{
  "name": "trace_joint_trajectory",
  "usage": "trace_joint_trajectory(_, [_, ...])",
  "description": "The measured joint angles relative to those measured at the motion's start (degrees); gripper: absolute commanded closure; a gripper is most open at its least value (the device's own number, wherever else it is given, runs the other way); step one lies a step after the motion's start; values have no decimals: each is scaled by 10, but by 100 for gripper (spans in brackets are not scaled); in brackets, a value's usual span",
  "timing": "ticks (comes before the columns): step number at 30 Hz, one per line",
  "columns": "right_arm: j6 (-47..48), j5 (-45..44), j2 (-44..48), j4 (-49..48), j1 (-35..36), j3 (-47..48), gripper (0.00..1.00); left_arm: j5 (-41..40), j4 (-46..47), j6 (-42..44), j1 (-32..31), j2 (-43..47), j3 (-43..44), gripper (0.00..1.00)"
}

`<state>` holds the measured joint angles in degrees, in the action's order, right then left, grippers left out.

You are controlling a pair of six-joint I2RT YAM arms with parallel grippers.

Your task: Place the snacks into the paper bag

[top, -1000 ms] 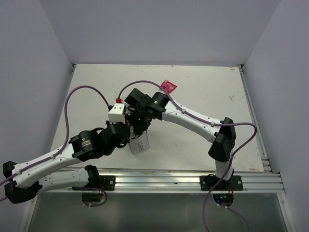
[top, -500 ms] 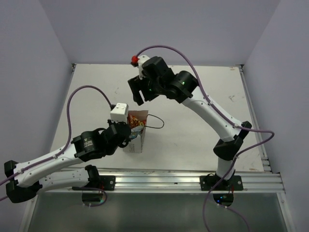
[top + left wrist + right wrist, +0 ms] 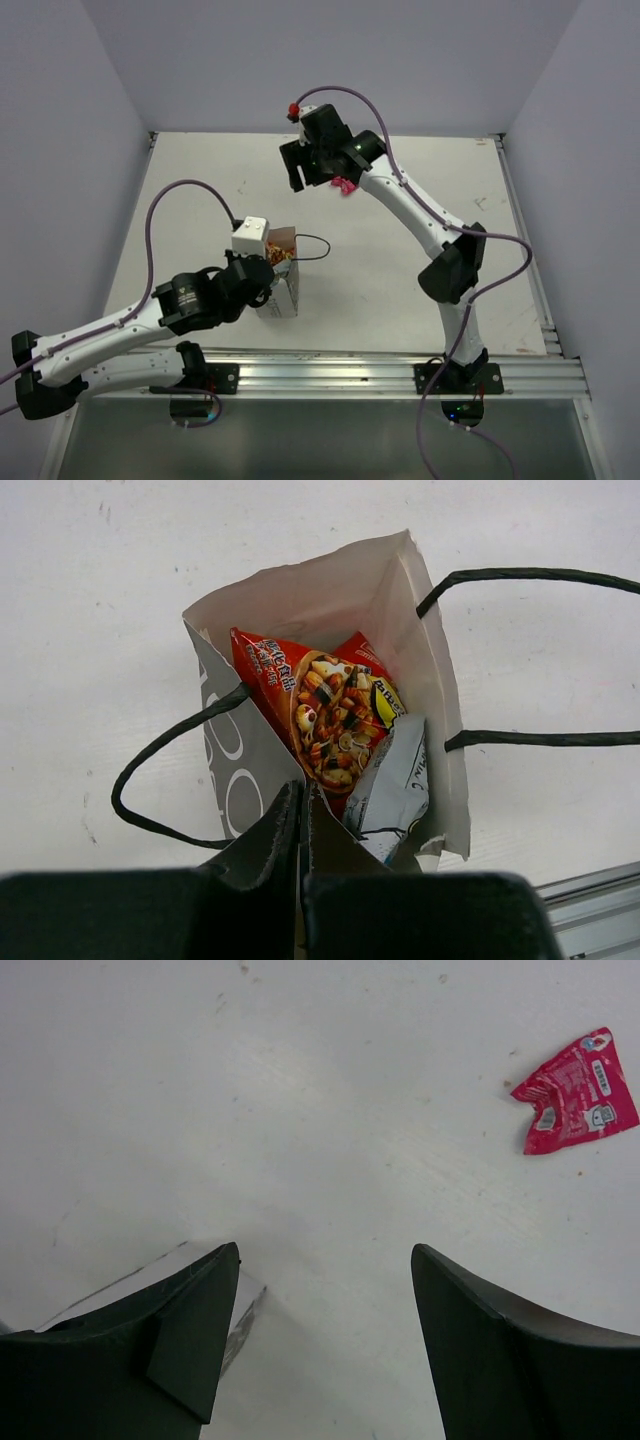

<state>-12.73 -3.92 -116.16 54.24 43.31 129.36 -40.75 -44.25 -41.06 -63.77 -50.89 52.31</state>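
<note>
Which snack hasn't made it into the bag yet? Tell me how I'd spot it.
Look at the far half of the white table, close by the right arm's open end effector. A small crinkled magenta packet lies flat there on bare surface. It is the only snack in sight outside the bag; the red-orange packet and the pale packet sit inside.
</note>
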Motion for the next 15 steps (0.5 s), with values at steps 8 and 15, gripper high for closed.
trace_joint_trajectory(8, [4, -5, -183, -47, -142, 55, 30, -25, -13, -34, 0, 13, 9, 100])
trace_joint_trajectory(15, [4, -5, -293, -64, -220, 87, 31, -28, -12, -59, 0, 43, 9, 100])
